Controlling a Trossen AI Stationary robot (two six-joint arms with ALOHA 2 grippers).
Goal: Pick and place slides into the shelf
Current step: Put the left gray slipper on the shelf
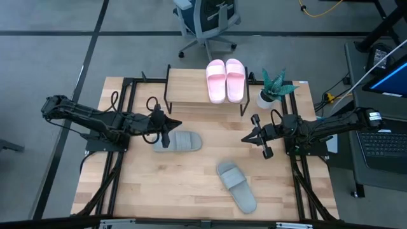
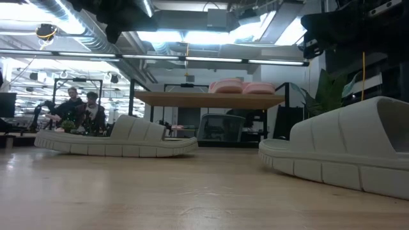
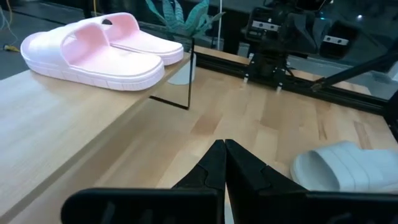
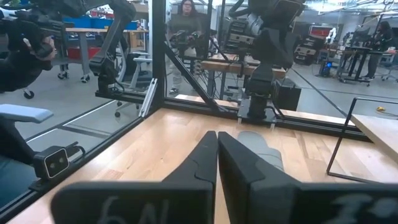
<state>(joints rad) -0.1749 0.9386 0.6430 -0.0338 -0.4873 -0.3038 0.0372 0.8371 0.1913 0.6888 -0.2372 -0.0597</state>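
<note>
2 pink slides (image 1: 225, 80) sit paired on the shelf (image 1: 186, 86), leaving room beside them. 2 grey-green slides (image 1: 177, 141) lie on the worktop (image 1: 191, 184). My left tool (image 1: 170, 126), fingers together, hovers above the left one; my right tool (image 1: 248, 137), also closed, waits mid-worktop.

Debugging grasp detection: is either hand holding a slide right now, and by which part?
Nothing held. The left hand is shut and empty above the left grey-green slide; the right hand is shut and empty over bare table.
</note>
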